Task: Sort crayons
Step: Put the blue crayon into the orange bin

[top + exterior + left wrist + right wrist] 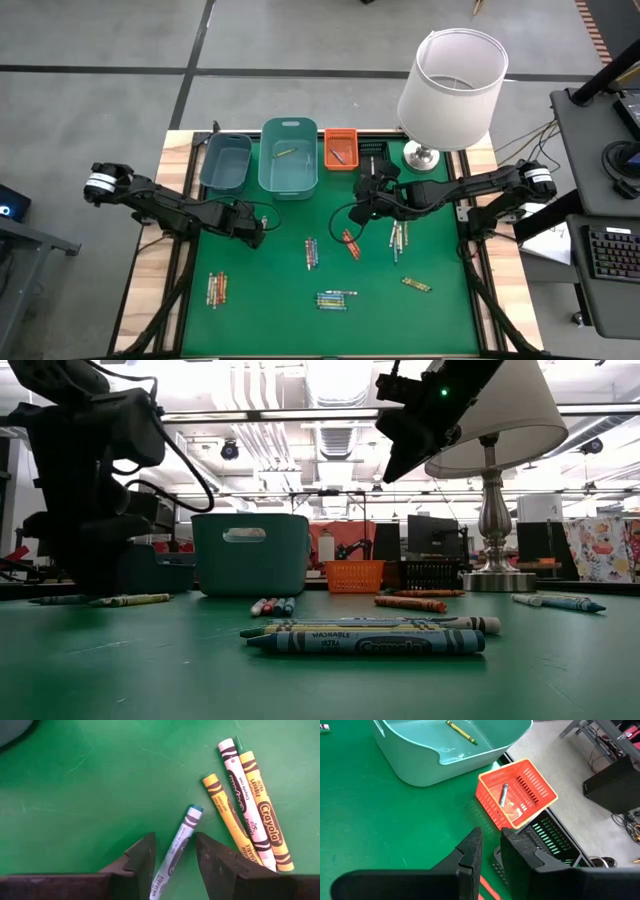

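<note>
My left gripper (175,857) is down on the mat near the left edge, jaws parted around a blue-green crayon (176,850) that lies between the fingers, not clamped yet. Three more crayons (245,820) (two yellow, one white) lie just beside it. My right gripper (490,851) is raised near the back edge, by the orange bin (517,792), narrow gap between its jaws, empty. Other crayons (335,299) are scattered mid-mat; one yellow-green crayon (461,731) sits in the teal bin (420,770).
</note>
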Action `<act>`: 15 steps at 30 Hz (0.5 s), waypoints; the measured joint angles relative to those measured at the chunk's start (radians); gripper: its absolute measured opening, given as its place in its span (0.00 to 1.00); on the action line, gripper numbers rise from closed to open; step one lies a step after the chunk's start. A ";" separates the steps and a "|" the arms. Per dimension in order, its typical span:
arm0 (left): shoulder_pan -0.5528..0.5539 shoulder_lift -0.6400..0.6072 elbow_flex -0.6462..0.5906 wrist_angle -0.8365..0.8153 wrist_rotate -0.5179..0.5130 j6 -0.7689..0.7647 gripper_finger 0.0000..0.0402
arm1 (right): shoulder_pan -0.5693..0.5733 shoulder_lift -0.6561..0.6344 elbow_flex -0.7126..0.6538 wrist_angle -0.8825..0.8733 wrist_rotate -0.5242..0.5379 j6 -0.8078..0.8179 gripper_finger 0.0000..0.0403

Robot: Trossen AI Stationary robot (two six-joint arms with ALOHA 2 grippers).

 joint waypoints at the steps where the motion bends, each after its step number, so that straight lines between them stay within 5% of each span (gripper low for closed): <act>1: 0.000 0.004 -0.003 0.001 0.000 0.003 0.28 | 0.000 0.000 0.000 0.000 0.000 0.000 0.15; 9: 0.000 0.014 -0.015 -0.003 -0.006 0.004 0.03 | 0.000 0.003 -0.001 0.001 0.000 0.000 0.15; 15: 0.000 -0.015 -0.013 -0.011 0.000 0.026 0.01 | 0.000 0.003 -0.015 0.001 -0.001 0.002 0.15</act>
